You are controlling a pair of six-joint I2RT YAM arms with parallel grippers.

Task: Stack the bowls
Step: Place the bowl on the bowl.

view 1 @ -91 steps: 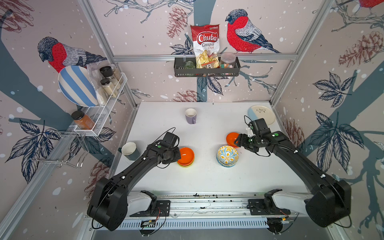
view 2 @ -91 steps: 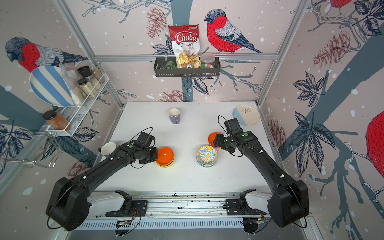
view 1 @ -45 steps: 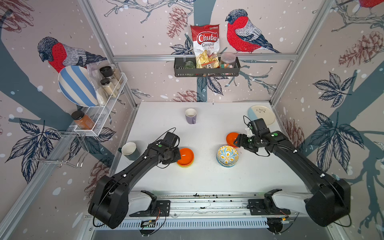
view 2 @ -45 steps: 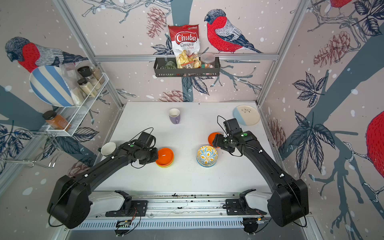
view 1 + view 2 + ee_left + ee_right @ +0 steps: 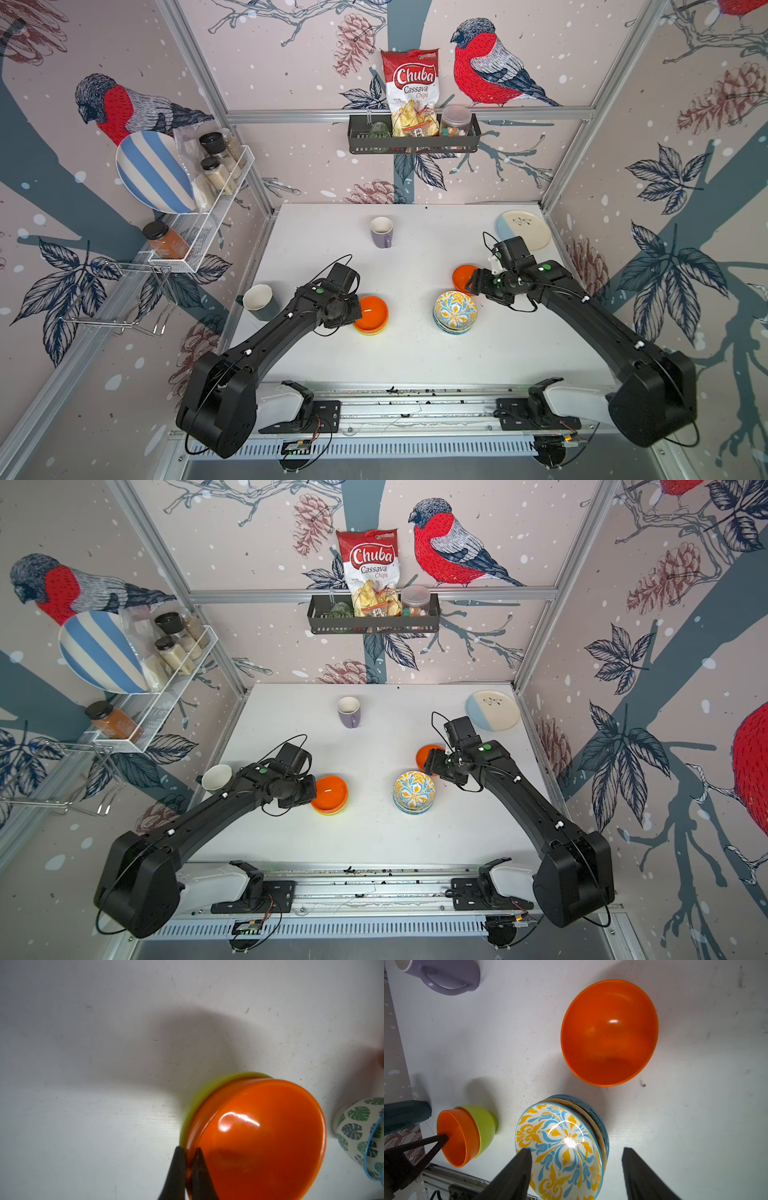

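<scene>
An orange bowl sat in the lime bowl, rim pinched by the left gripper. The right gripper gaped empty near the floral stack; a loose bowl awaited stacking.

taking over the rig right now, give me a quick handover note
Left gripper: shut on the rim of the orange bowl, which sits nested in the lime green bowl.
Right gripper: open, holding nothing, near the floral-topped stack.
Done: two partial stacks stand on the table.
Left: the lone orange bowl sits apart beside the floral-topped stack. Add it, then merge everything into one stack.
</scene>
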